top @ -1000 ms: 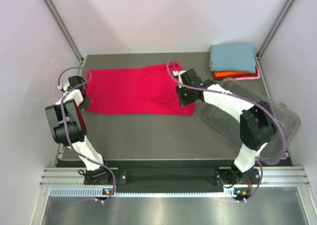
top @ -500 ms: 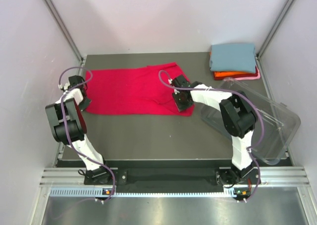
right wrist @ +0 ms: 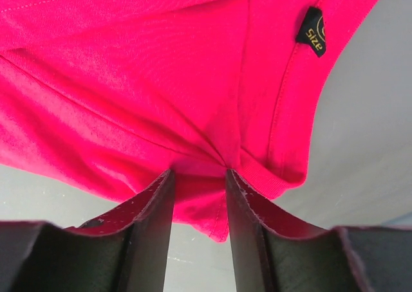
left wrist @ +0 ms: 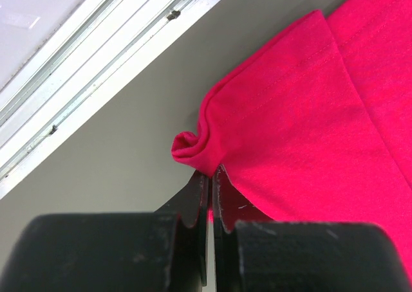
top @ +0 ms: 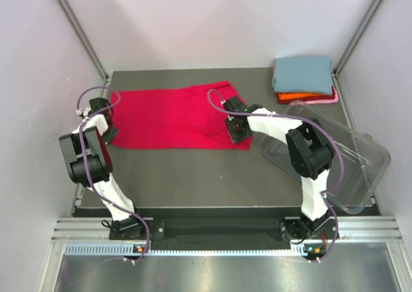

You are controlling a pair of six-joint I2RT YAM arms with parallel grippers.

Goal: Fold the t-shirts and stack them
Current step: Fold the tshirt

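Crimson t-shirt [top: 174,118], spread toward counter's far-left: light, limp, bunches easily (grip edges); left gripper [left wrist: 210,176] pinches hem corner, right gripper [right wrist: 199,179] straddles collar fold, jaws parted.

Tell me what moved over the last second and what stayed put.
The right gripper came down onto the red shirt, while its elbow swung in over the clear tub; its fingers now straddle a bunched fold near the collar. The left gripper stayed at the shirt's left edge, shut on the hem. The folded stack at the back right did not move.
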